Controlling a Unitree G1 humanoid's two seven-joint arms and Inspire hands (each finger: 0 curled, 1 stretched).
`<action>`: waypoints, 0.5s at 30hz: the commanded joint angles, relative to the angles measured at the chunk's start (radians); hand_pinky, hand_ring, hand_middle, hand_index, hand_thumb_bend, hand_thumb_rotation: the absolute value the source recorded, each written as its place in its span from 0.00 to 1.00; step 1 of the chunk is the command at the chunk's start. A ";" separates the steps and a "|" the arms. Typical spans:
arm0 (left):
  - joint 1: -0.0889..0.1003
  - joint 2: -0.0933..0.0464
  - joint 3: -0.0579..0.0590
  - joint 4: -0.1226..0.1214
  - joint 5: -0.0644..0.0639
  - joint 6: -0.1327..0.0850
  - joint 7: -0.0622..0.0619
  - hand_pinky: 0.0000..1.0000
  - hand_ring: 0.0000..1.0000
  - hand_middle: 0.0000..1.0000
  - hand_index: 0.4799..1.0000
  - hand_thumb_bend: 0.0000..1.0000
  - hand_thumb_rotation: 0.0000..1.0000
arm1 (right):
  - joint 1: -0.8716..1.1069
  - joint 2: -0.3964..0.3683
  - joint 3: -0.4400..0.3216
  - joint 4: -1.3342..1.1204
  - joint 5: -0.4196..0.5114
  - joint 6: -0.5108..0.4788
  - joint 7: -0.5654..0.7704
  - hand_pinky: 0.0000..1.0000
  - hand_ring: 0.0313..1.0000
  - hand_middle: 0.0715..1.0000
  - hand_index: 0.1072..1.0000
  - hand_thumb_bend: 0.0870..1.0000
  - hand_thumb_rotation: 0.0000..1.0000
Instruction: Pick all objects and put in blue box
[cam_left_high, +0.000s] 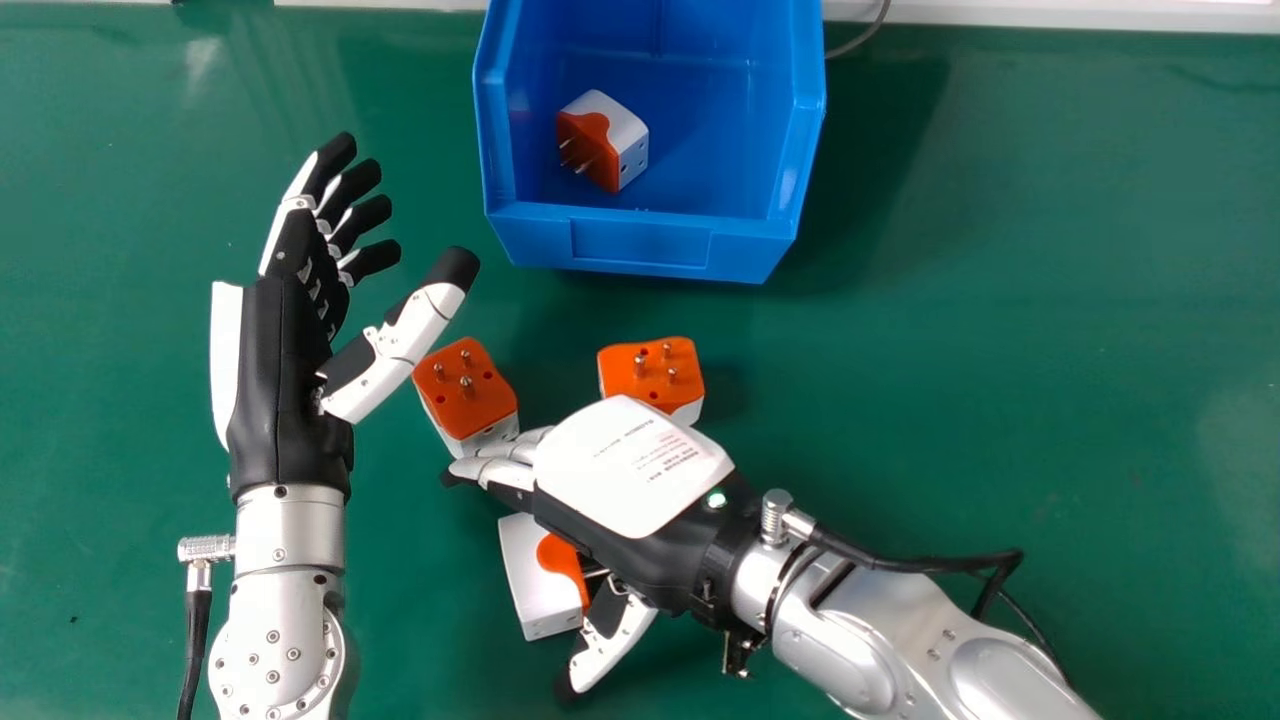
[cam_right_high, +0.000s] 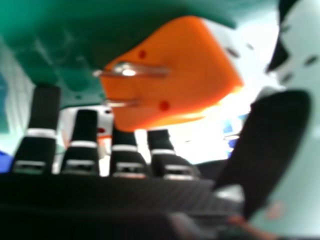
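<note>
Box (cam_left_high: 640, 243) of smooth plastic, metal-pronged plugs (cam_left_high: 480, 405)

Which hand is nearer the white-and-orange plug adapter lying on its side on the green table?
Right. The right hand partly overhangs the adapter, thumb beside it in the head view; the left hand is off to its left and farther forward.

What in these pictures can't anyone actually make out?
- Head view: part of the nearest adapter, hidden by the right hand.
- Head view: the blue box's far end, cut off by the top edge.
- Right hand view: details of the adapter behind the fingers, blurred and partly covered by them.
</note>
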 joint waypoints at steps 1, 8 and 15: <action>-0.004 -0.001 -0.002 -0.016 0.000 -0.007 0.001 0.78 0.84 0.87 0.76 0.76 0.35 | -0.023 0.011 0.018 0.018 -0.021 0.012 -0.002 0.68 0.84 0.86 0.86 0.76 0.27; -0.005 -0.004 -0.003 -0.018 0.002 -0.003 0.006 0.78 0.84 0.87 0.76 0.76 0.35 | -0.044 0.006 0.055 0.027 -0.059 0.042 0.037 0.66 0.84 0.85 0.85 0.73 0.28; -0.008 -0.005 -0.003 -0.011 0.002 -0.010 0.006 0.78 0.83 0.87 0.76 0.75 0.35 | -0.063 -0.004 0.083 0.028 -0.090 0.069 0.069 0.66 0.83 0.85 0.85 0.68 0.30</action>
